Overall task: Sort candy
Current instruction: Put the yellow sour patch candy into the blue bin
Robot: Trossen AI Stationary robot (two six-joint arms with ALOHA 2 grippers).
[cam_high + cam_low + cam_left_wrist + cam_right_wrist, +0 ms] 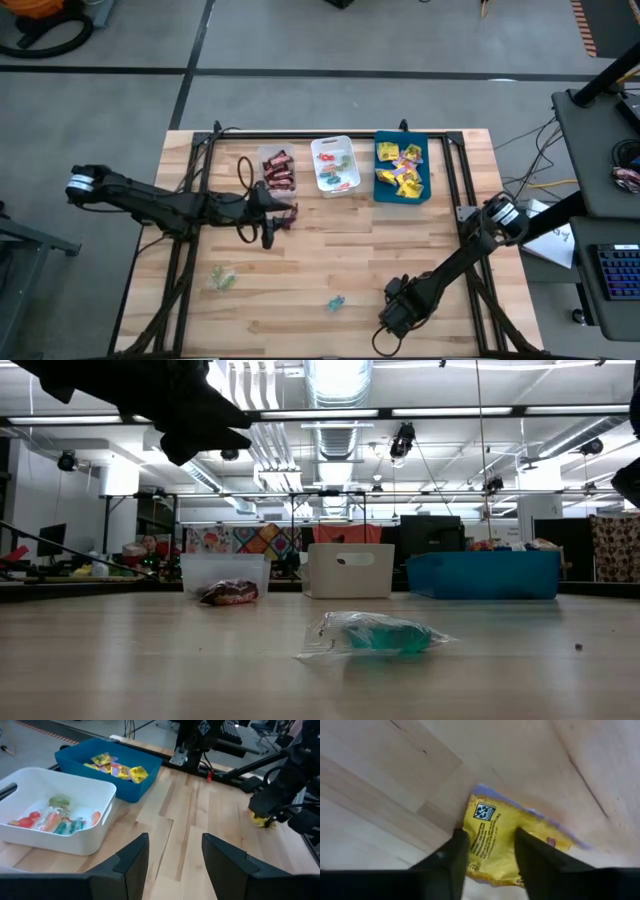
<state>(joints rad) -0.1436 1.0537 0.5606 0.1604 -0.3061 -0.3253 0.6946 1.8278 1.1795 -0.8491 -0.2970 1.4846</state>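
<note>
My right gripper [393, 318] is near the table's front right, pointing steeply down, closing on a yellow square packet [492, 837] of candy. My left gripper [175, 840] hangs open above mid-table [280, 206] with nothing between its fingers. A dark red wrapped candy [290, 216] lies on the table just beside it. A teal piece [385, 635] and a green piece [222, 278] lie loose near the front. The clear tray [277, 170] holds dark red bars. The white tray [75, 795] holds small coloured pieces, and the blue tray [110, 765] holds yellow packets. My right gripper is closing its two fingers around the yellow packet's middle [492, 847], coming from above and slanting down. The wrapper lies between the fingers, and its ends stick out past them. The packet lies on the wood.
The three trays stand in a row along the table's far side. Black frame bars [190, 180] run along the left and right sides of the table. Bare wood lies between the two arms in the middle.
</note>
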